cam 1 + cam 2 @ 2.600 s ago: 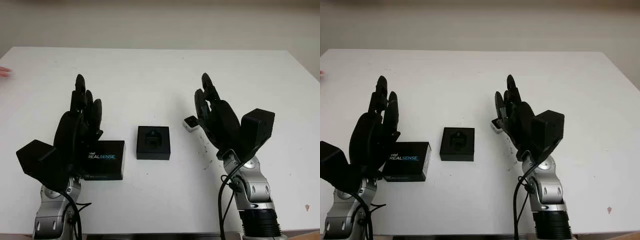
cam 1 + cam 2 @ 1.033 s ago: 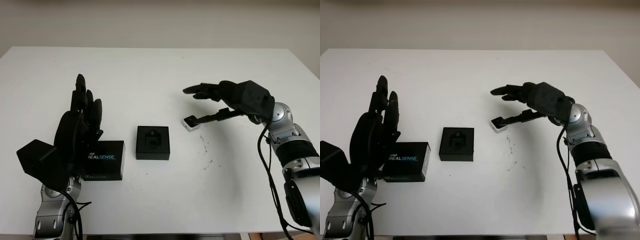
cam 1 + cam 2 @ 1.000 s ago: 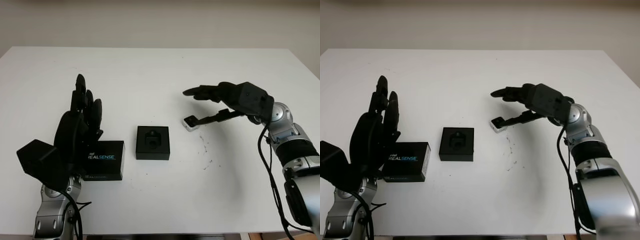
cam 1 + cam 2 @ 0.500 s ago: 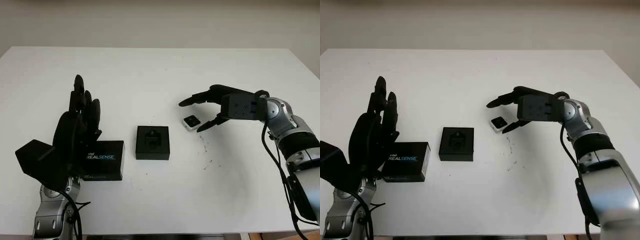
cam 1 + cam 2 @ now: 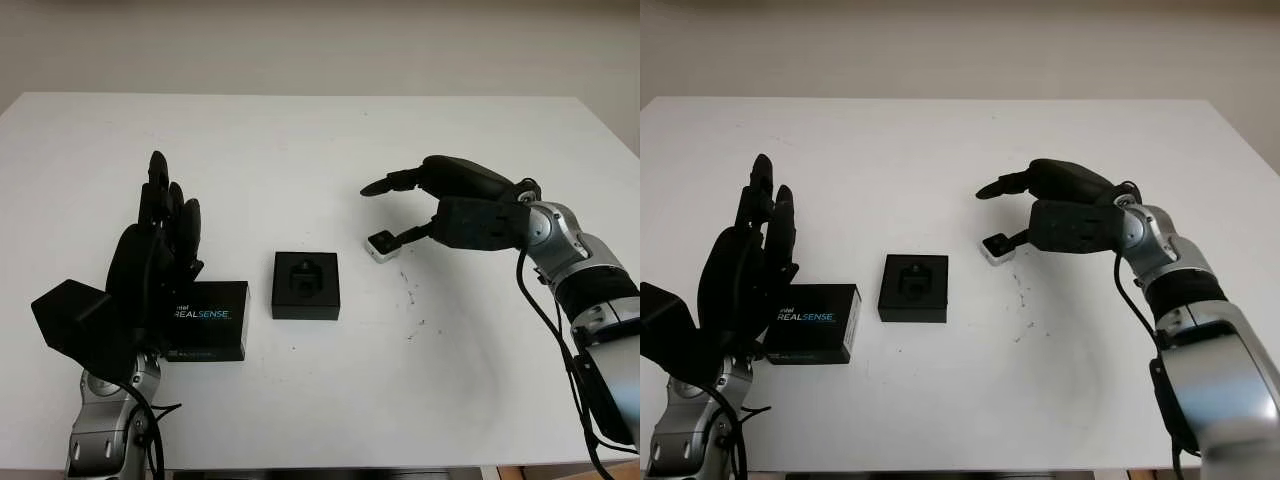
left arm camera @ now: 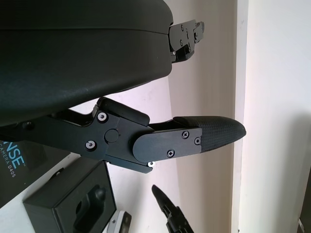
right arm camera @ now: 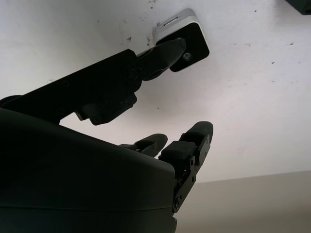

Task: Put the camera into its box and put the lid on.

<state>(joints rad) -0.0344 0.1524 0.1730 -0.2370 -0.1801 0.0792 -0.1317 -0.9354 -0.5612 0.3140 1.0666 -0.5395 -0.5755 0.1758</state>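
**Right robot hand at the camera, grasp not yet made**

You are at the first step: picking up the camera. The camera (image 5: 381, 246), a small white-edged block with a dark face, lies on the white table (image 5: 300, 150) just to the right of the open black box (image 5: 306, 285), near it but not touching. Your right robot hand (image 5: 440, 205) is reaching in from the right and sits over the camera. In the right wrist view the thumb tip (image 7: 167, 48) appears to touch the camera's dark face (image 7: 192, 36), while the other fingers (image 7: 192, 141) arch above with a clear gap to it. The hand is open and holds nothing; the camera sits on the table.

Your left robot hand (image 5: 160, 250) is open and raised near the left side of the table, partly in front of the lid (image 5: 205, 320), the flat black piece printed with "REALSENSE", which lies to the left of the box and apart from it.

The next move, as I judge it, calls for bringing the upper fingers down onto the far edge of the camera so it is pinched against the thumb, then lifting it. The camera is small and low, so a thumb pressing alone may slide it across the table; close from both sides together. After that, carry it left to the moulded recess in the box, matching its orientation. The lid comes later.
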